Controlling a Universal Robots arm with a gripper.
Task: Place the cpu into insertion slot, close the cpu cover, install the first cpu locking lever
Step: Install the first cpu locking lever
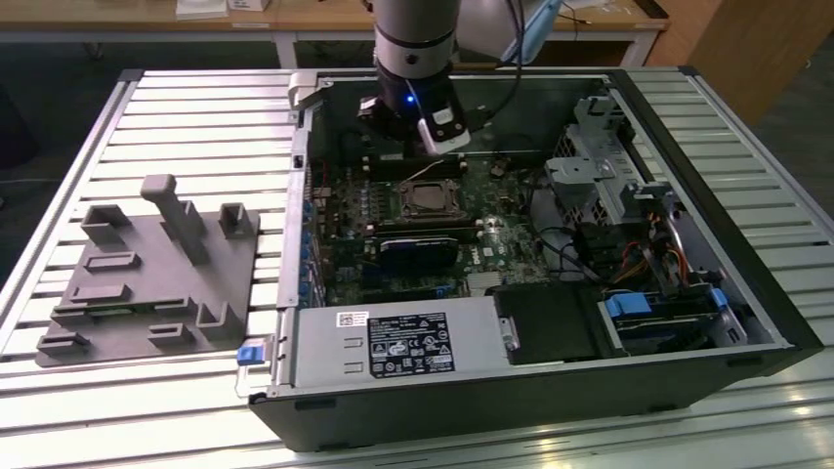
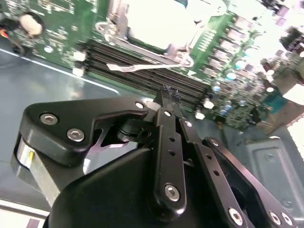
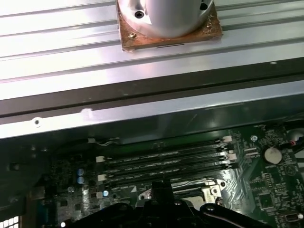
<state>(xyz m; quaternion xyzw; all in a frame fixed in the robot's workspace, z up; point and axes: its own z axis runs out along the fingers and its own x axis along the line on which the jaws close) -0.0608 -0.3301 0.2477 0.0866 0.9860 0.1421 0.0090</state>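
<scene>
- The slatted metal tabletop (image 1: 195,107) carries an open computer case (image 1: 521,415); in the exterior view a grey moulded fixture (image 1: 131,293) lies at the case's 9 o'clock.
- The arm (image 1: 414,39) reaches down into the case from 12 o'clock, above the green motherboard (image 1: 506,191).
- The claw (image 2: 167,93) hangs over the long memory slots (image 2: 142,78), its fingers pressed together at the tips and gripping nothing.
- In the exterior view the insertion slot (image 1: 450,208) sits at the board's centre, just at the claw's 6 o'clock.
- The cpu cover (image 2: 119,23) lies flat, framing the chip.
- The cpu (image 2: 156,19) rests in the slot, pale face up.
- A thin pale lever (image 2: 142,67) stands raised from the socket's corner, slanting across the memory slots; it is not latched.
</scene>
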